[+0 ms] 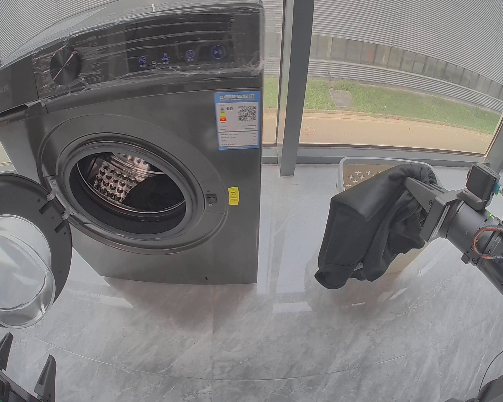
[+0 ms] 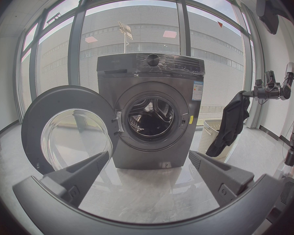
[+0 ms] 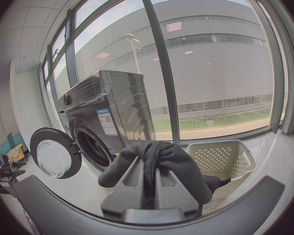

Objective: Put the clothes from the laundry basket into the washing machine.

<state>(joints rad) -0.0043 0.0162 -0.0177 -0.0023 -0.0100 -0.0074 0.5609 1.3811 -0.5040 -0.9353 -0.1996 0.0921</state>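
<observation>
Garment of black cloth hangs from the right fingers, clamped tight on it, by the laundry basket; left fingers spread wide, empty, facing the open washing machine.

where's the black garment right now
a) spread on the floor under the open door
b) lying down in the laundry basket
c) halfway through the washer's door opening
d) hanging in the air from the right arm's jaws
D: the black garment hangs off the floor from the right gripper, whose jaws are shut on it, next to the laundry basket and well clear of the washing machine.
</observation>
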